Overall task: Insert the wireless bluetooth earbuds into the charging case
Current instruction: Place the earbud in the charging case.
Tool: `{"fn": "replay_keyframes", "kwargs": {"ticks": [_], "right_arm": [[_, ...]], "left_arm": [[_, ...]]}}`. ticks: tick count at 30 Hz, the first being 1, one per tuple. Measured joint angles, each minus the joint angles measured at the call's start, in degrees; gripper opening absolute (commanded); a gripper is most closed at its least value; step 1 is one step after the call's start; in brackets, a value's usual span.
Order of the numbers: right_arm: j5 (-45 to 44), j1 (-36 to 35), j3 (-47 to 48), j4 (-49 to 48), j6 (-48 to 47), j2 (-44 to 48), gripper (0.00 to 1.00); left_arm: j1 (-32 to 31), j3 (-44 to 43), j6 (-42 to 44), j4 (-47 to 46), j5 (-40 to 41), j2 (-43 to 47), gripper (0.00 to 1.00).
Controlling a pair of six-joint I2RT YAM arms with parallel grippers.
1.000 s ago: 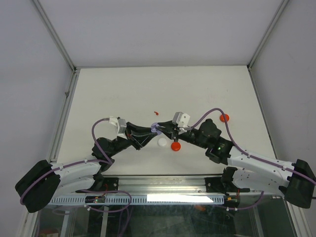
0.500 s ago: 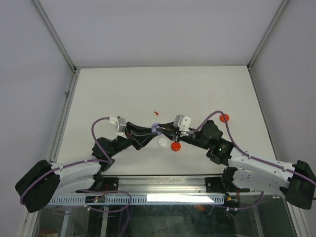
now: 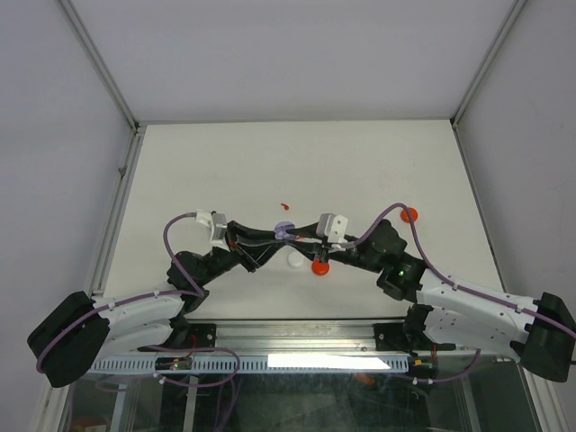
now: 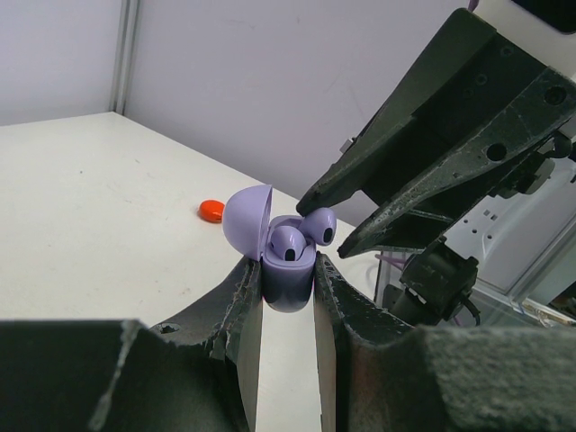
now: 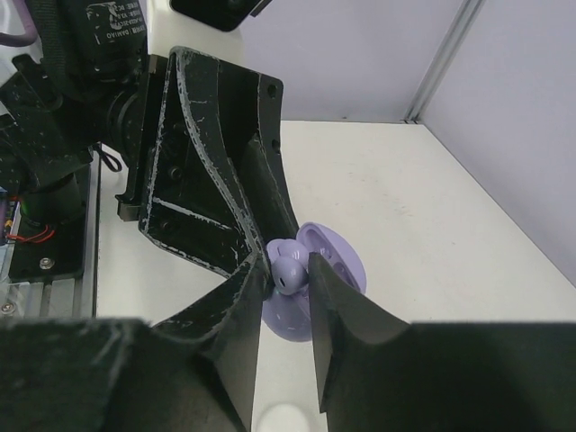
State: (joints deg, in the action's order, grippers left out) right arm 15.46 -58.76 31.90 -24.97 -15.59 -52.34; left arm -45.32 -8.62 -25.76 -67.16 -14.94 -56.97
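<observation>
My left gripper (image 4: 286, 281) is shut on the body of a pale purple charging case (image 4: 288, 283) and holds it upright above the table with its lid (image 4: 247, 216) open. One purple earbud (image 4: 288, 243) sits in the case. A second purple earbud (image 5: 290, 268) lies at the case's other socket, between the fingertips of my right gripper (image 5: 288, 274), which have opened a little around it. From above, both grippers meet at the case (image 3: 283, 231) in the middle of the table. A tiny red earbud (image 3: 283, 205) lies just beyond them.
A white puck (image 3: 295, 261) and a red puck (image 3: 319, 266) lie on the table just below the grippers. Another red puck (image 3: 409, 214) sits to the right. Metal frame rails run along both table sides.
My right arm has shifted slightly down and toward the case with the earbud. The left gripper and the case have barely moved.
</observation>
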Motion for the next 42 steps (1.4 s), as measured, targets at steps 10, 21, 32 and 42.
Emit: {"fn": "replay_keyframes", "kwargs": {"ticks": [10,21,32,42], "right_arm": [[0.0,-0.3,-0.5,2.9,0.0,3.3,0.35],[-5.3,-0.5,-0.5,3.3,4.7,4.2,0.69],[-12.9,-0.5,-0.2,2.3,13.2,-0.5,0.73],[-13.3,-0.5,0.0,0.0,16.0,-0.8,0.74]], "left_arm": [[0.0,0.1,2.5,-0.3,0.0,0.6,0.0],[0.0,0.2,7.0,1.8,1.3,2.9,0.0],[0.0,0.9,8.7,2.9,2.8,3.5,0.0],[0.0,0.9,8.9,2.9,2.9,3.5,0.0]]}}
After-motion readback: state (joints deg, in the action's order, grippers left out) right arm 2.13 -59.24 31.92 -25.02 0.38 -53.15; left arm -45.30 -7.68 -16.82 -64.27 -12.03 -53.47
